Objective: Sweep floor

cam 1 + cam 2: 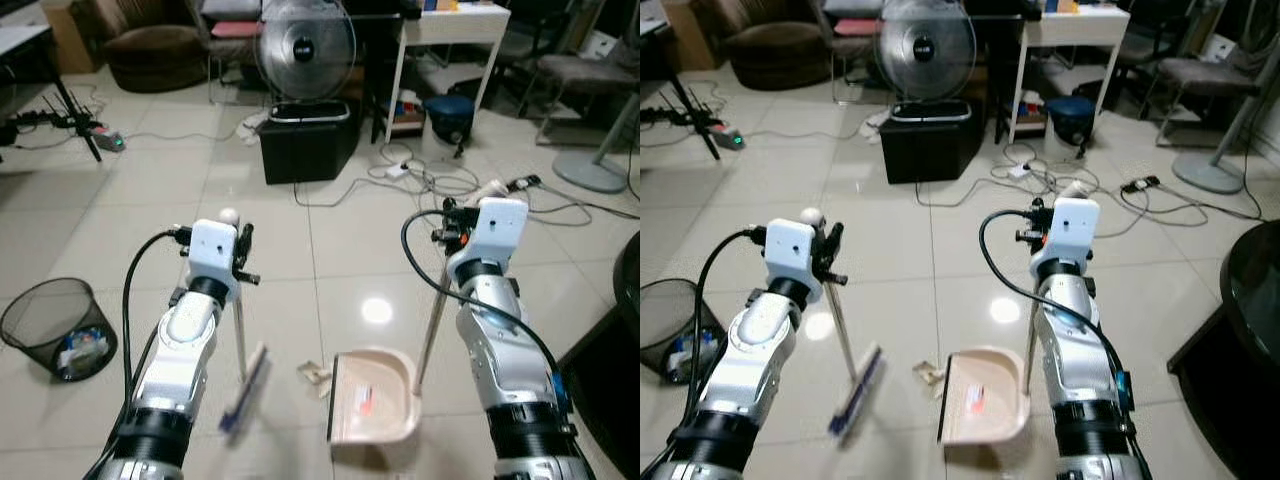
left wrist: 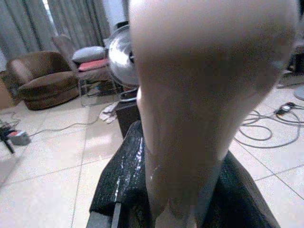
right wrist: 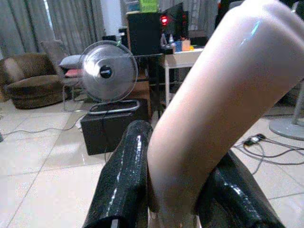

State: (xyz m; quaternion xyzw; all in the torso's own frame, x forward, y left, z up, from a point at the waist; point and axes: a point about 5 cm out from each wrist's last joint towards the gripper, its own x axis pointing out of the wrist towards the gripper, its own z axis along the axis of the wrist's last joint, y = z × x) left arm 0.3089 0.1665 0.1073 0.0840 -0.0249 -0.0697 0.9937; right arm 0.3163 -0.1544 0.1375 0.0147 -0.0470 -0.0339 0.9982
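A little above the pale tiled floor [image 1: 300,270], just in front of the robot, a cream dustpan [image 1: 372,398] is held with its mouth facing a small scrap of debris [image 1: 314,374] that lies just beside its left edge. Beyond the scrap, further to the dustpan's left, the broom [image 1: 244,388] has its blurred bristle head close to the tiles, its thin handle slanting up into the left gripper [image 1: 238,262], whose black fingers [image 2: 118,175] are closed around the handle's rounded cream top. From the dustpan's right side a slim upright pole rises to the right gripper [image 1: 452,228], clamped likewise on the pole's cream grip, a finger [image 3: 124,175] on either side. Well to the dustpan's left stands a black mesh wastebasket [image 1: 58,326] holding rubbish. Far beyond the dustpan, a fan [image 1: 305,50] stands on a black box [image 1: 308,138], with cables [image 1: 430,180] strewn over the tiles to that box's right.
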